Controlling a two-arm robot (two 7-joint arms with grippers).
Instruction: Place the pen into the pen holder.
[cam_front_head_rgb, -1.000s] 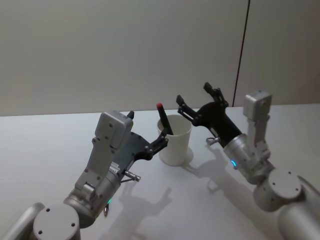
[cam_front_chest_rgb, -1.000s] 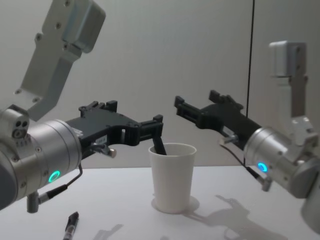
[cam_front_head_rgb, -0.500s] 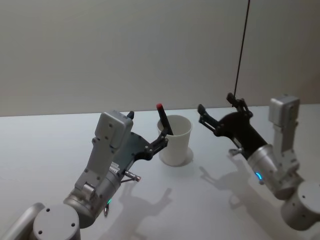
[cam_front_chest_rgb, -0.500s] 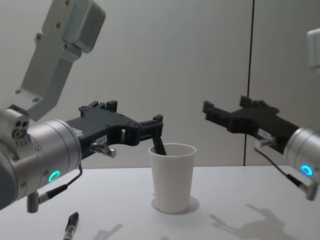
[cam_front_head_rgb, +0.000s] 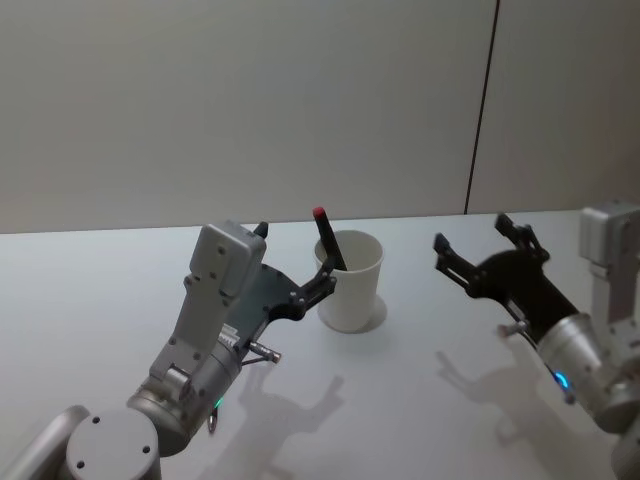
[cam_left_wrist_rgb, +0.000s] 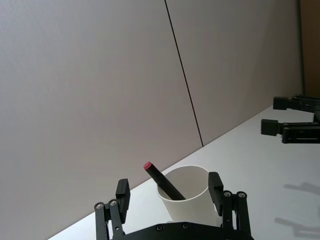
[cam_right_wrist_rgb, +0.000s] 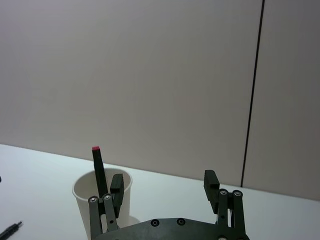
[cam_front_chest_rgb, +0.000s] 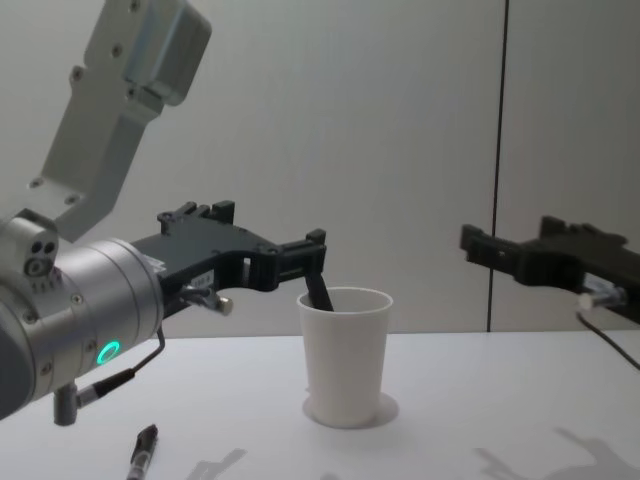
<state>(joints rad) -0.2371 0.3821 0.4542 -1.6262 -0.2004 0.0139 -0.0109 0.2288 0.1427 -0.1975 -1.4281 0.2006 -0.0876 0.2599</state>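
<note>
The white surface (cam_front_head_rgb: 90, 300) is spreading across the lower half of the head view. Our left hand (cam_left_wrist_rgb: 169, 184) is reaching in from the lower left of that view towards the centre. Its fingers (cam_left_wrist_rgb: 122, 192) are standing wide apart, level with the rim of the pen holder (cam_front_head_rgb: 350, 285), and gripping nothing. Our right hand (cam_front_head_rgb: 474, 236) is hovering at the right of the head view, well apart from the holder, its fingers also spread wide and carrying nothing. The pen holder is standing upright on the surface at the centre. The pen (cam_front_head_rgb: 328, 242) is sitting inside it, leaning towards the upper left with its red tip poking above the rim. A second dark pen (cam_front_chest_rgb: 143, 452) is lying on the surface at the lower left of the chest view.
</note>
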